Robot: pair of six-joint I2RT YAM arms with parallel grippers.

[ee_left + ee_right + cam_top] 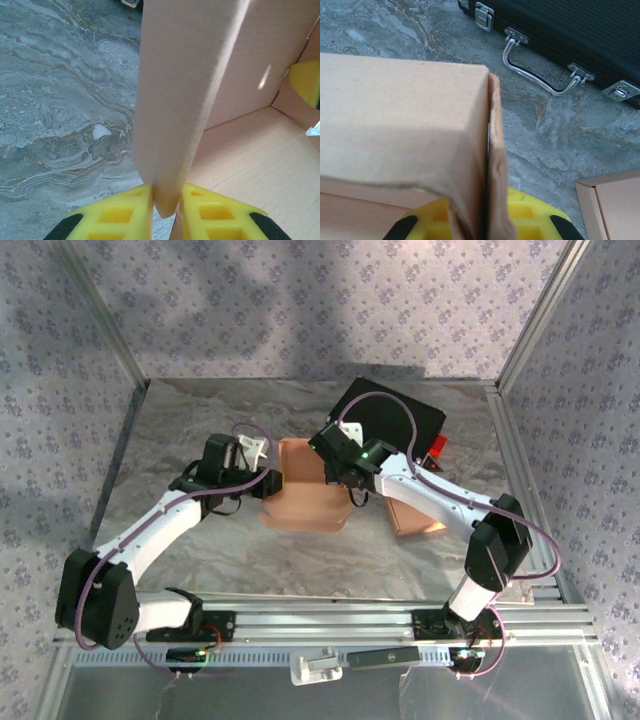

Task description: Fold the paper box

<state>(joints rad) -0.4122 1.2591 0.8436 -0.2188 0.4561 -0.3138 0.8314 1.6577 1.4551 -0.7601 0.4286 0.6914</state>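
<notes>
The paper box (305,495) sits mid-table. The left gripper (167,202) pinches its left wall's folded edge; the right gripper (482,222) seems clamped on the right corner flap. Open table (190,430) lies left; a black case (560,30) stands near behind.

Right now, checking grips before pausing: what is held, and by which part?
Both hold the paper box: left gripper on its left wall, right gripper on its right wall.

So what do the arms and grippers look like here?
The left arm and right arm have white links, black joints and purple cables looping alongside. A small green light glows near the right wrist. The left gripper and right gripper have yellow fingers with ribbed pockets.
</notes>
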